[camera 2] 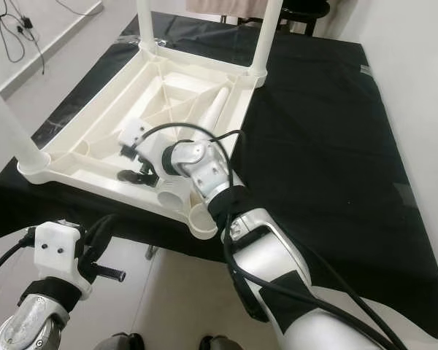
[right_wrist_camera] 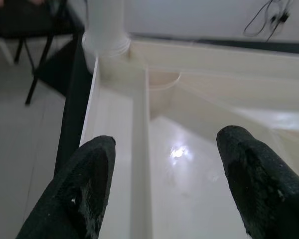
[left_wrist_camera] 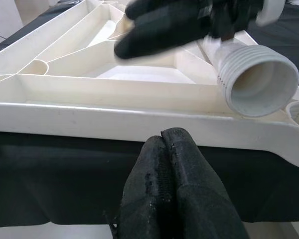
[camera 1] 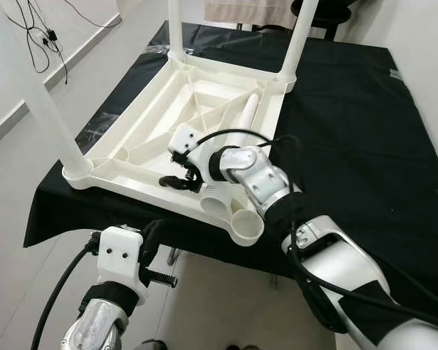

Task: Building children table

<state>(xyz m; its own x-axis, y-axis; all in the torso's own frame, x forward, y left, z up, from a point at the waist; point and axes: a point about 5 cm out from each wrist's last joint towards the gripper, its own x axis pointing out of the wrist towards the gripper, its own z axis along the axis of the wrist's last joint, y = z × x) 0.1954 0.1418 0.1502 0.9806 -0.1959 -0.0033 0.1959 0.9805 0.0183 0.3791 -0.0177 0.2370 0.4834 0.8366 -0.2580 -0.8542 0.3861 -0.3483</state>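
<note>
The right tool (camera 1: 181,180) hovers with its fingers spread wide and empty over the inside of the upturned children's table top (camera 1: 142,142), just above the near rim. Right beside it, on the side toward the right arm, lies the loose leg (camera 1: 232,157), a white tube resting across the ribs of the tray-like underside. Its long axis runs from its threaded open end (left_wrist_camera: 261,82) at the near rim, next to the tool, away toward the far corner. The empty corner socket (camera 1: 248,227) sits just past that threaded end, nearer the robot than the tool. So the leg lies a short sideways reach from the right tool, which looks far better placed than the left to take it. The right arm reaches forward over the near edge of the black-draped counter (camera 1: 358,117), elbow bent, wrist turned in over the table top.

The left tool (left_wrist_camera: 174,186) hangs lower, in front of and about level with the counter's edge, its fingers pressed together on nothing.

Three legs (camera 1: 299,33) already stand upright in the other corners.
</note>
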